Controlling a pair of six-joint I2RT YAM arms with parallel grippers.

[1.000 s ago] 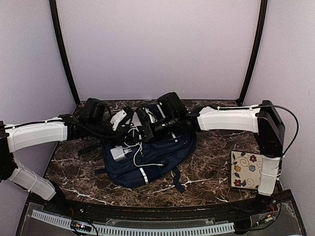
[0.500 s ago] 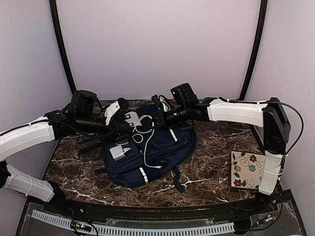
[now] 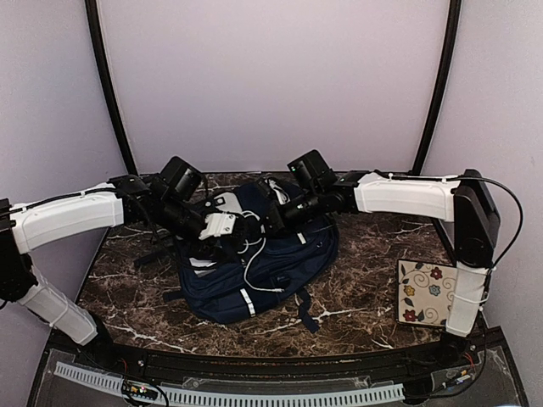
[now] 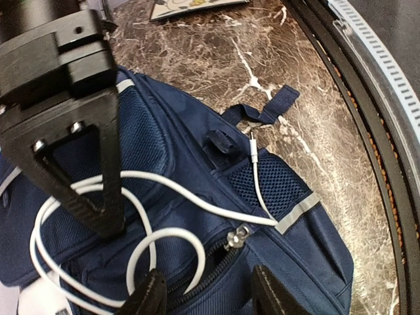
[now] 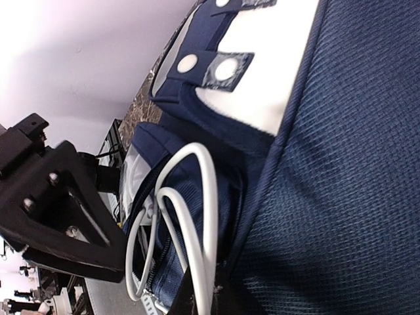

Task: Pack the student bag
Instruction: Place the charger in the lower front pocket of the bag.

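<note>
- A large navy-blue fabric student bag (image 3: 284,273) with thin pale stripes lies flat in the middle of the dark marble-patterned worktop (image 3: 365,288), its top toward the far edge and its dark straps trailing toward the near edge.
- A thin white charging cable (image 4: 197,205) sprawls in loose loops over the front of the bag. Its small plug end (image 4: 252,138) rests on the blue fabric beside a mesh side pocket.
- The left hand (image 4: 210,292) hangs low over the bag from the left edge. Its 2 fingers stand apart, with a half-open zip and its silver zip pull (image 4: 237,236) showing between them. 1 loop of the cable also passes through that gap.
- The right hand (image 4: 105,218) reaches in from the right edge and meets the left over the bag. Its black triangular finger tip sits down among the cable loops, touching the bag.
- I cannot tell whether the right hand's fingers are apart or together, or whether they pinch the cable.
- Seen from the right wrist, a pale patch (image 5: 262,92) with round snap studs sits on the bag, close to the cable loops.
- A square cream tile with a flower pattern (image 3: 423,292) lies near the right near corner, well apart from the bag.
</note>
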